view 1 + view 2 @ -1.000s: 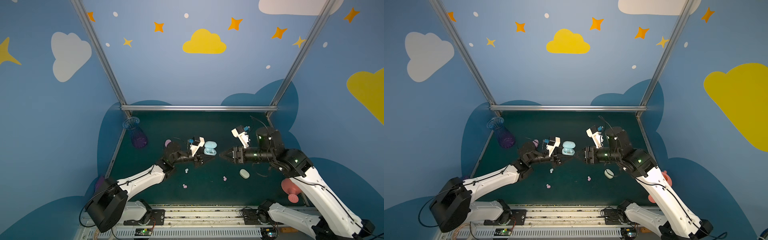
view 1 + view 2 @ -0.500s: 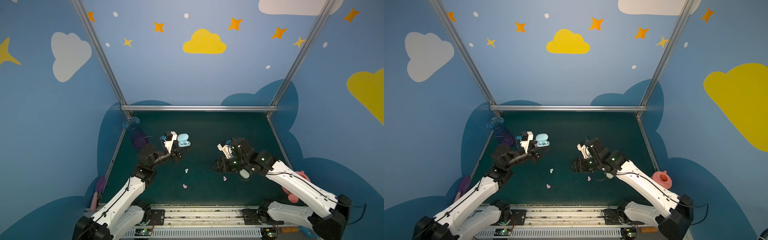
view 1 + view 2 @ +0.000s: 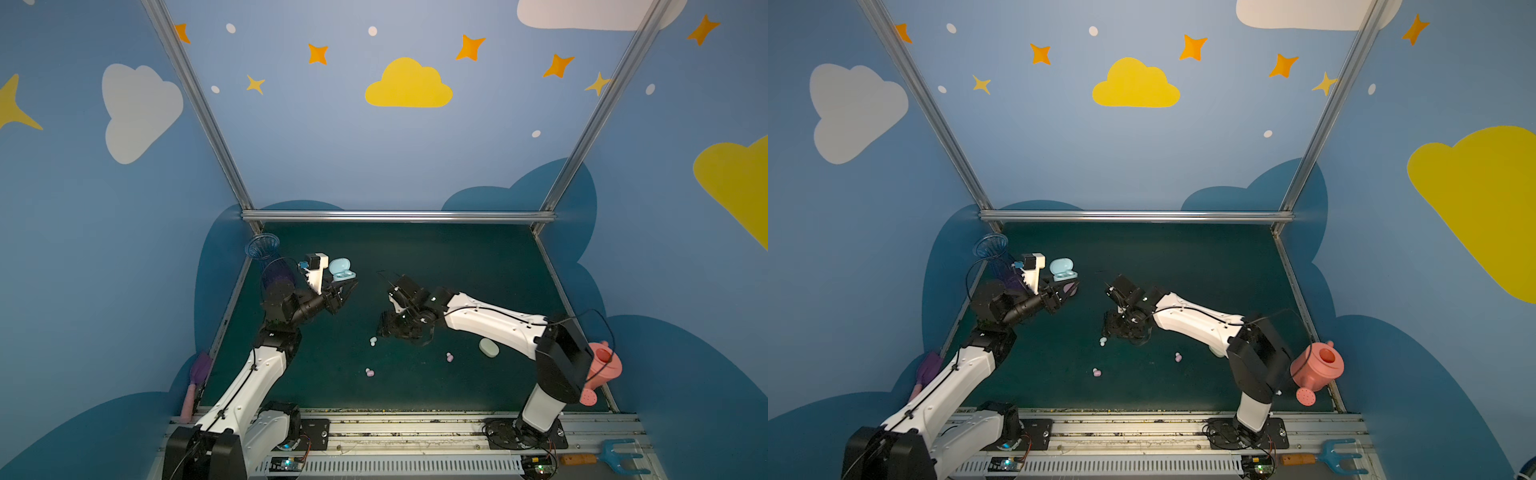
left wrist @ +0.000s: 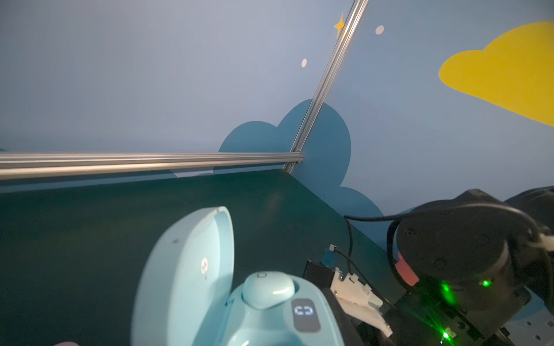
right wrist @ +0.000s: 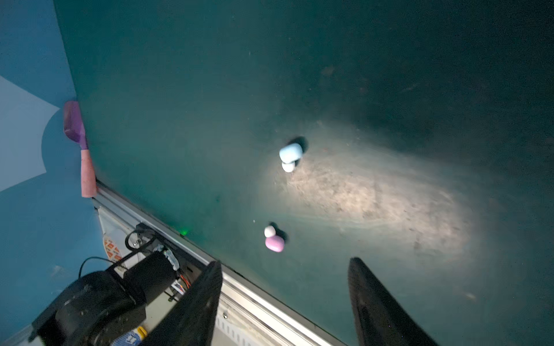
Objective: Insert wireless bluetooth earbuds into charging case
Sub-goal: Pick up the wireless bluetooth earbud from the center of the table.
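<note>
My left gripper [image 3: 345, 287] is shut on the pale blue charging case [image 3: 341, 270], held off the table with its lid open. The left wrist view shows one pale blue earbud [image 4: 266, 289] seated in the case [image 4: 263, 323]. My right gripper [image 3: 384, 328] hangs open and empty, low over the green table; its two dark fingers [image 5: 207, 299] are spread wide. Just ahead of it lies a loose pale blue earbud [image 5: 290, 152] [image 3: 373, 341]. A pink earbud [image 5: 274, 242] [image 3: 369, 372] lies nearer the front, and another pink one [image 3: 449, 357] lies to the right.
A closed pale case [image 3: 488, 347] lies under my right forearm. A pink case [image 3: 1070, 287] shows behind my left fingers. A purple vase [image 3: 268, 259] stands back left, a purple shovel [image 3: 199, 370] lies at the left edge, and a pink watering can [image 3: 602, 365] at the right.
The two grippers were tip to tip mid-table. My left arm has carried the blue case back and left; my right gripper has swung down toward the loose earbuds and opened wider.
</note>
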{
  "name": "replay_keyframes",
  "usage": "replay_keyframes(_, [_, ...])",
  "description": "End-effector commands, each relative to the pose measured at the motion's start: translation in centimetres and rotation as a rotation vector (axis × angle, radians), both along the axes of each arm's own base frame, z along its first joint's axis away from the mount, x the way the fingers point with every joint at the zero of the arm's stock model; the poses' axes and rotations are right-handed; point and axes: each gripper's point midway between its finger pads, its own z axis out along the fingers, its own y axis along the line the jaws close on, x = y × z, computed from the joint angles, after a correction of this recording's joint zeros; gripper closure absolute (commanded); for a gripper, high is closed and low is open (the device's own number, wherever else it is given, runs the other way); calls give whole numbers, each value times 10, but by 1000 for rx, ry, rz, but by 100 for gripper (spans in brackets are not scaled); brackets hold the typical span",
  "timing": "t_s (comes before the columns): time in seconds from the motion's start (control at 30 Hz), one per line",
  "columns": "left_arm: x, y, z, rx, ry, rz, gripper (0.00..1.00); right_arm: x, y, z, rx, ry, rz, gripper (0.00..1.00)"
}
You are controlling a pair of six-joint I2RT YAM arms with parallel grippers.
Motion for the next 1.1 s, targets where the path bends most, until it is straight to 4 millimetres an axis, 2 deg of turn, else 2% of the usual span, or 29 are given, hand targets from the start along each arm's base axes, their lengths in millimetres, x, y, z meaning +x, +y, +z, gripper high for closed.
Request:
replay_keyframes(0.0, [2,1,27,-52,-57,-27,83,6,11,-16,-40,35,-63,35])
replay_keyframes(0.1, [2,3,29,-54,-63,-21,83,8,24,-32,-40,82,-80,36])
replay_keyframes(0.2, [1,3,30,-61,-64,-24,83,10,29,-48,-68,112,-98,37])
replay_keyframes(0.3, [1,3,30,-71,-64,-23,83,11,32,-56,-87,125,-101,38])
replay_keyframes(0.6, [1,3,32,-75,-68,-24,82,12,44,-67,-107,160,-80,41])
replay_keyframes(0.83, [1,3,33,-78,-67,-22,83,9,42,-73,-133,188,-81,41])
replay_keyframes(1.07, [2,4,33,-82,-66,-19,83,7,48,-77,-140,207,-64,42])
